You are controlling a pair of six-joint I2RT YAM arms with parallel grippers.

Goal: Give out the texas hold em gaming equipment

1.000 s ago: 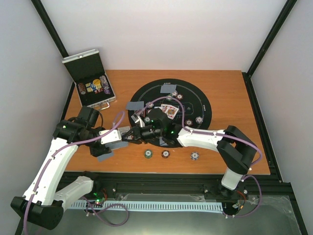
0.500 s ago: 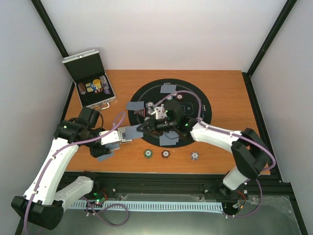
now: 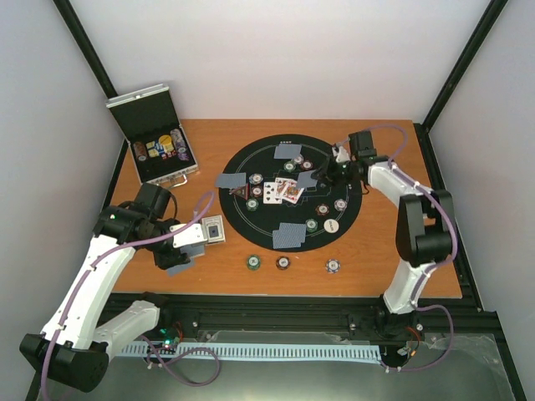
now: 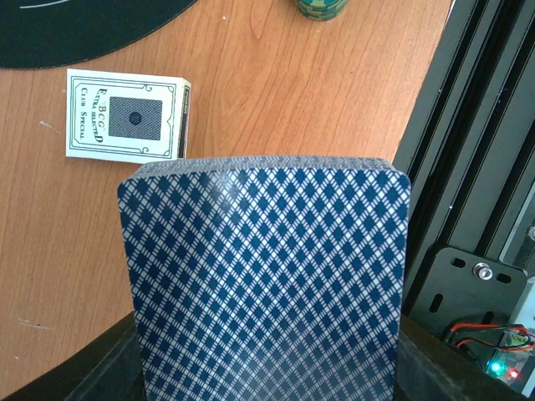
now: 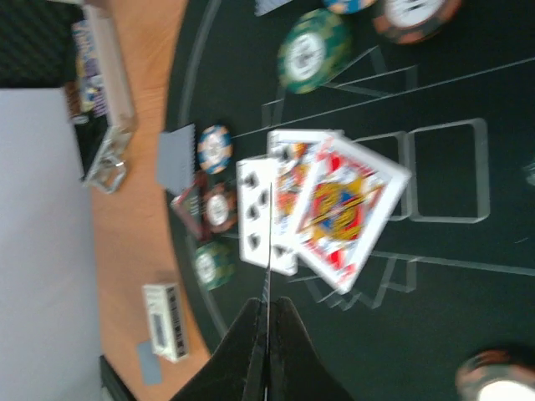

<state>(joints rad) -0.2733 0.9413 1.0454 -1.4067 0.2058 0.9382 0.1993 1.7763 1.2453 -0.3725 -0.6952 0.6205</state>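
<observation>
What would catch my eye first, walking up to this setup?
The round black mat in the middle of the table, with face-up cards at its centre and chips scattered around them. Then the left end effector at the near left, gripping a blue-backed deck, and the open case of more chips at the far left corner.

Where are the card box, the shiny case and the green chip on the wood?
card box [image 4: 127,117]: left wrist view, printed top face.
shiny case [image 3: 144,113]: top view, open lid.
green chip [image 3: 253,262]: top view, its middle.
</observation>
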